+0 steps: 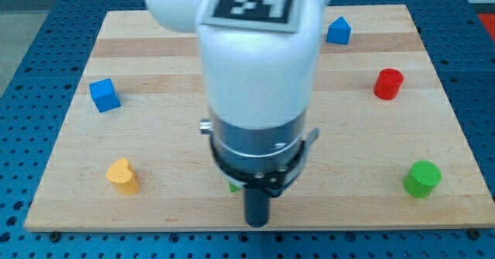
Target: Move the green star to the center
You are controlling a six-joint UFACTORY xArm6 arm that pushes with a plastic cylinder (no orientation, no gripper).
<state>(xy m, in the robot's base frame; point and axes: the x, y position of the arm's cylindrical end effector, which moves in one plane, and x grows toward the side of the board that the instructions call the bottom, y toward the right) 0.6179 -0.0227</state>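
The arm (255,66) is covering the desk's (170,97) centre; my tip (256,222), without jaws, is sitting at bottom centre. A green sliver (233,187), likely the star, is peeking out just left of the rod.

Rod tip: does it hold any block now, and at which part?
Nothing is held. My tip only pushes; it sits just right of a small green piece, mostly hidden behind the arm. Contact cannot be told.

Single view, high and close, facing down over the wooden board (155,58).
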